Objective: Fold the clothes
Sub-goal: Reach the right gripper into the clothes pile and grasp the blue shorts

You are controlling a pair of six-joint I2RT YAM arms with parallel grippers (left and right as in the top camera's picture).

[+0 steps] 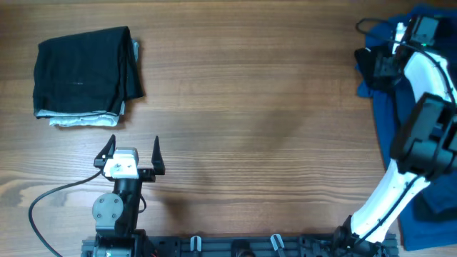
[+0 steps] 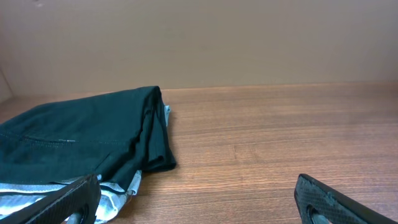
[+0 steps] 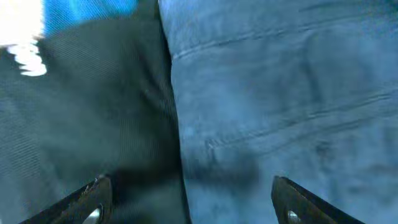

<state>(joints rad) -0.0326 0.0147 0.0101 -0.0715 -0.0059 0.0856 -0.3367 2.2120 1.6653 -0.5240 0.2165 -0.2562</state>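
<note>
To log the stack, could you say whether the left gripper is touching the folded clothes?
Apart: overhead shows table between the left gripper and the folded clothes.

The table (image 1: 250, 107) is mid-brown wood, its grain running side to side with darker streaks. Past its far edge stands a plain beige wall (image 2: 249, 37). A black cable (image 1: 43, 196) loops over the near left corner. A dark rail (image 1: 214, 246) with small clips lines the near edge.
</note>
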